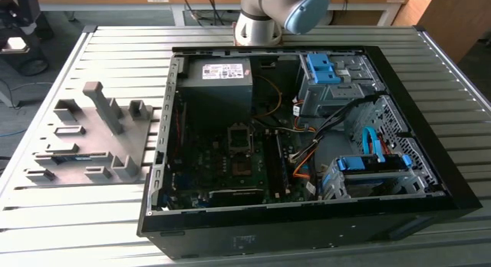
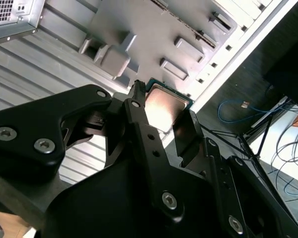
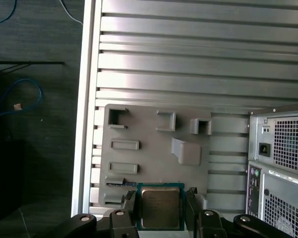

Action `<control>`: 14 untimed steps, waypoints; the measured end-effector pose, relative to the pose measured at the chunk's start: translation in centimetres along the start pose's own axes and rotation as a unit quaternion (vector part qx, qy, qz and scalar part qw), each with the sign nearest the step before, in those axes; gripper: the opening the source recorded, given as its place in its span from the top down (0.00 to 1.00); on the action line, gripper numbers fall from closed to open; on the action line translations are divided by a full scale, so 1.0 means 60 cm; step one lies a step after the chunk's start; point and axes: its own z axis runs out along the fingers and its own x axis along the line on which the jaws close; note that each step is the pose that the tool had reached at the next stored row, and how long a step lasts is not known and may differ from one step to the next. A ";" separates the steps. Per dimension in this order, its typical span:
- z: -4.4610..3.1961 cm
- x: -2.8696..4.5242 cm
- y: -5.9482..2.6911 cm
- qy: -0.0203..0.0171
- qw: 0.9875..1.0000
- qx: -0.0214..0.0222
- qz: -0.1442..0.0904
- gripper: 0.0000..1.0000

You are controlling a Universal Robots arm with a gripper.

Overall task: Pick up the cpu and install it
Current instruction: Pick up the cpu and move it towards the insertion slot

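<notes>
Black claw (image 3: 160, 199), pinching small flat square cpu (image 3: 160, 208) with silvery-grey metal top between both fingers, was held above grey moulded tray (image 3: 154, 148) on slatted metal surface (image 3: 188, 64).

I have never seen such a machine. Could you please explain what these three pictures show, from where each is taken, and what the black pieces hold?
It is one robot arm with a gripper, a clamp with two black fingers. The exterior view comes from a camera off the arm: an open computer case lies on a slatted metal table, with a grey tray of holders beside it, on the exterior view's left. Both wrist views come from cameras riding on the arm. There the gripper is shut on the cpu, a small square chip with a metal top, held above the grey tray.
</notes>
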 end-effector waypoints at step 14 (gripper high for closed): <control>0.000 -0.050 -0.002 0.000 1.000 0.000 0.000 0.53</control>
